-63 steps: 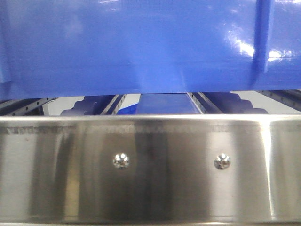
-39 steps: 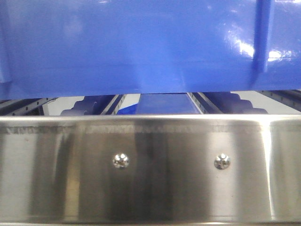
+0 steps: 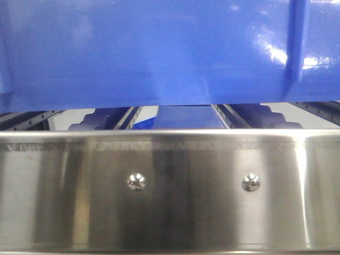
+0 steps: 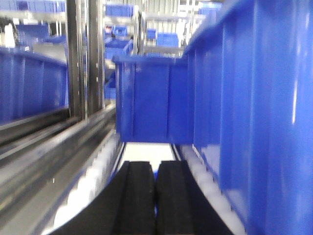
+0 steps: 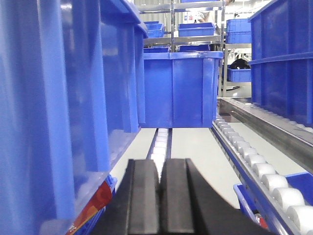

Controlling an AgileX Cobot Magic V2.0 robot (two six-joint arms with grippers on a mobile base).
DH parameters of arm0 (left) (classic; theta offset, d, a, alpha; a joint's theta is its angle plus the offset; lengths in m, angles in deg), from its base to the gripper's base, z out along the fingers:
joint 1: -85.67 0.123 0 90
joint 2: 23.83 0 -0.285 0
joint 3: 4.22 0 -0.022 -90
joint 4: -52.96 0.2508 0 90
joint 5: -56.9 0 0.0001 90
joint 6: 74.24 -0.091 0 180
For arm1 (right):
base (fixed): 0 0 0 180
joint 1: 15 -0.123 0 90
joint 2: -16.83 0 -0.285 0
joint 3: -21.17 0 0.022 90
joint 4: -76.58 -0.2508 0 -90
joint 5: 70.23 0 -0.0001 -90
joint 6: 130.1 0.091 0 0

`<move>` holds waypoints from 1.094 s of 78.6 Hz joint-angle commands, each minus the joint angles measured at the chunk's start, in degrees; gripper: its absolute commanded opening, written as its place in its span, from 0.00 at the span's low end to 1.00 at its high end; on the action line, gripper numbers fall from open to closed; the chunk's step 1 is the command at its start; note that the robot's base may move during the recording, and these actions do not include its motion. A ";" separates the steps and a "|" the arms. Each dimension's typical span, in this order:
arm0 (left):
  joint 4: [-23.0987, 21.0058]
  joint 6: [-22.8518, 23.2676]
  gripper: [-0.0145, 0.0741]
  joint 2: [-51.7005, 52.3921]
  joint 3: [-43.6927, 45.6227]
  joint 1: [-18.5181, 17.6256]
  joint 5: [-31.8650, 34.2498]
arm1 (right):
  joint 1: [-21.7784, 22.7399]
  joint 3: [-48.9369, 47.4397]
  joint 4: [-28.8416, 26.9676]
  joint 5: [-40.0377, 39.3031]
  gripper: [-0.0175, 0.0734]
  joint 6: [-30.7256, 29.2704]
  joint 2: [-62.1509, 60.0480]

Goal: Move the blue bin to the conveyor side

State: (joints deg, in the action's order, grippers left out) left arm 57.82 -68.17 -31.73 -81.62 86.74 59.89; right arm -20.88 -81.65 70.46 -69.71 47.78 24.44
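**Large glossy blue plastic bin (image 3: pixel 159 53) held up over the shiny steel-fronted roller rack (image 3: pixel 170 186), one arm on either side.**

The bin's underside hangs just above the rack's steel lip, with a gap showing beneath. The left arm's black fingers (image 4: pixel 139 196) and the right arm's black fingers (image 5: pixel 144 196) are each pressed together with nothing between them. I'd guess they squeeze the bin's outer walls like paddles, since it looks too wide to pinch. The dark conveyor belt isn't in sight.

A steel-fronted rack (image 3: pixel 170 212) of white roller tracks (image 5: pixel 264 171) carries blue crates: one crate (image 5: pixel 181 88) at 12 o'clock, the blue bin (image 3: pixel 159 48) above its front rail.
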 commanded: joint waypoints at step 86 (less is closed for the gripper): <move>1.52 0.22 0.72 -25.73 50.05 -6.12 -27.91 | -0.05 -31.90 -0.13 0.83 0.81 0.07 18.68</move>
State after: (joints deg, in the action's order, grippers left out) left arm 59.01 -68.17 -54.28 -34.49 82.22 32.76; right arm -20.88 -112.15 70.46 -67.24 48.02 40.50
